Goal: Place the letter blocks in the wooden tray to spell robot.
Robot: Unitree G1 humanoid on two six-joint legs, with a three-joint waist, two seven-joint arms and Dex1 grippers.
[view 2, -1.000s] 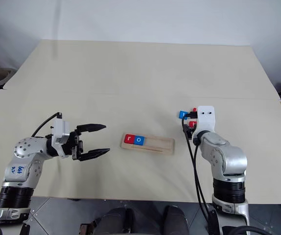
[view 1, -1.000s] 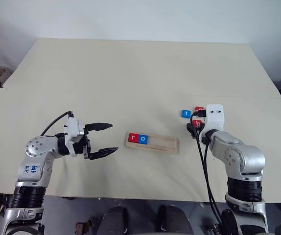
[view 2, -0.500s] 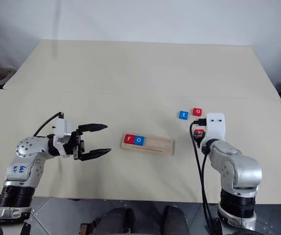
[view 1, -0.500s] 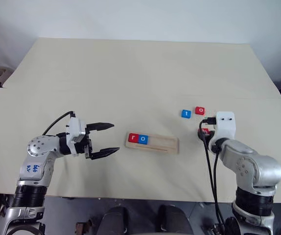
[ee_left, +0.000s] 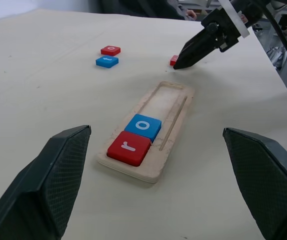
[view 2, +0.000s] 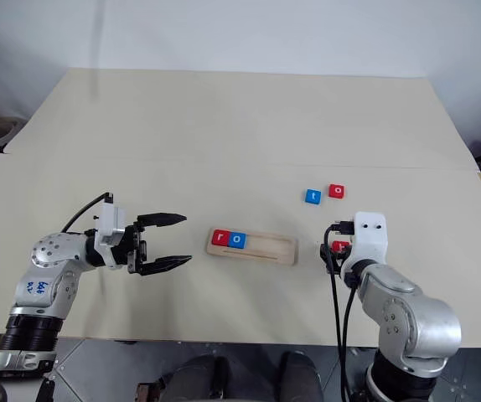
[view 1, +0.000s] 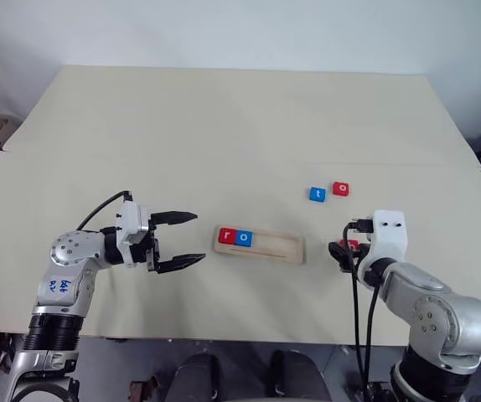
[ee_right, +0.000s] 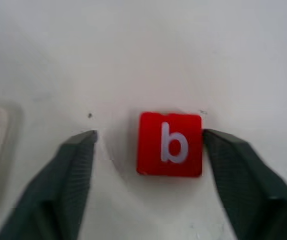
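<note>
head views: wooden tray (view 1: 260,244) holds red r (view 1: 228,235) and blue o (view 1: 244,238); blue t (view 1: 317,194), red o (view 1: 341,188) loose on counter (view 1: 224,126) beyond tray.
left wrist: left hand (ee_left: 158,185) open, empty, facing tray.
right wrist: right hand (ee_right: 148,165) open, straddling red b (ee_right: 170,144), touching one finger; not gripped, right of tray.
left: b, o, t.

Lab: bare table (view 1: 240,126), white backdrop (view 1: 240,33)

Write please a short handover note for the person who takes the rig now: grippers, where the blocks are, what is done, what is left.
Left gripper: open, empty, level, pointing at the wooden tray.
Right gripper: open, fingers either side of the red b block on the table, to the tray's right; one finger looks to touch the block's edge.
Done: red r and blue o sit in the tray's left end.
Left: b, then red o and blue t, both lying beyond the tray's right end.
</note>
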